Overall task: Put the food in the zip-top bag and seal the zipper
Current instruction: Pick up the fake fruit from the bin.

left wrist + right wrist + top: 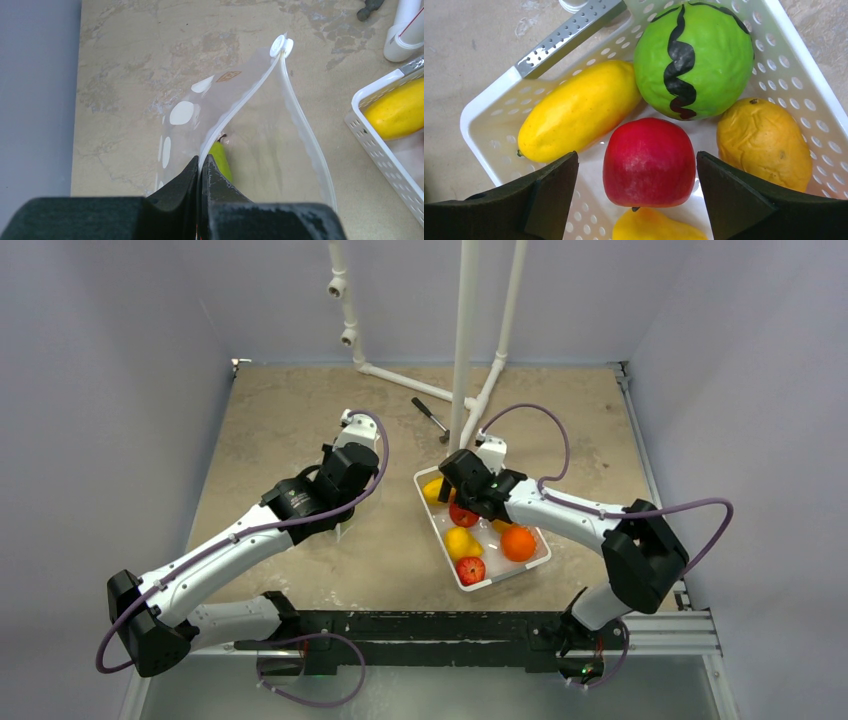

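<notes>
so, left gripper (201,164): was clamped on the zip-top bag (260,135) rim
right gripper (636,159): stood spread wide, straddling a red apple (649,167) in the white tray (484,112)

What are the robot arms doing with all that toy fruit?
They are packing fruit into a bag. The left pincer is shut on the edge of the clear zip-top bag, whose mouth gapes open. One green piece seems to be inside. The right pincer hangs open over the white tray, with a red apple between its fingers but not gripped. A green ball and yellow fruit wait in the tray.
</notes>
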Robot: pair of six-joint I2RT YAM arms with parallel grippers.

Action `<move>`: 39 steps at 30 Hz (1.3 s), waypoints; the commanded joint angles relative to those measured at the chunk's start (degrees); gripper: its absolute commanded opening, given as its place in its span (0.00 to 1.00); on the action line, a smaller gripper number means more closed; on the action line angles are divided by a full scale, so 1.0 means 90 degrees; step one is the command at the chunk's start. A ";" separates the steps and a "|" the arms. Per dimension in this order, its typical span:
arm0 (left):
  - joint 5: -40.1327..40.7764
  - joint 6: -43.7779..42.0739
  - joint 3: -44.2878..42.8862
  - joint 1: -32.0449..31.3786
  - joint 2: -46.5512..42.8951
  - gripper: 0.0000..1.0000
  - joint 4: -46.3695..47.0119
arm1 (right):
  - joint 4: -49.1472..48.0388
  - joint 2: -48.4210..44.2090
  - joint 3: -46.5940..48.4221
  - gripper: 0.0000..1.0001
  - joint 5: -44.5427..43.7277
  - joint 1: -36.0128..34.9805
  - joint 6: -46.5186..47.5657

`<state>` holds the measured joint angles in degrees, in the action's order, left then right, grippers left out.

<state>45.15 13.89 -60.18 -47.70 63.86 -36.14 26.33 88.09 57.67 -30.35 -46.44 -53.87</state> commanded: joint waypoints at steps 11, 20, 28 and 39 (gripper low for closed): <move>0.0032 -0.0027 -0.0002 -0.0025 -0.0074 0.00 0.0120 | -0.0228 -0.0131 -0.0327 0.81 0.0145 0.0032 0.0080; 0.0042 -0.0024 0.0006 -0.0022 -0.0063 0.00 0.0120 | -0.0266 -0.0141 -0.0340 0.60 0.0169 0.0032 0.0113; 0.0042 -0.0017 -0.0003 -0.0022 -0.0071 0.00 0.0123 | 0.0161 -0.0629 0.0033 0.25 -0.0055 0.0032 0.0103; 0.0062 -0.0020 -0.0007 -0.0031 -0.0069 0.00 0.0128 | -0.0052 -0.1671 0.0879 0.22 0.0448 -0.0175 0.0752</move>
<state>45.17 13.89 -60.18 -47.70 63.86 -36.12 28.93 76.82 61.67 -28.64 -46.76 -50.98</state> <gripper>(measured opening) 0.003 0.572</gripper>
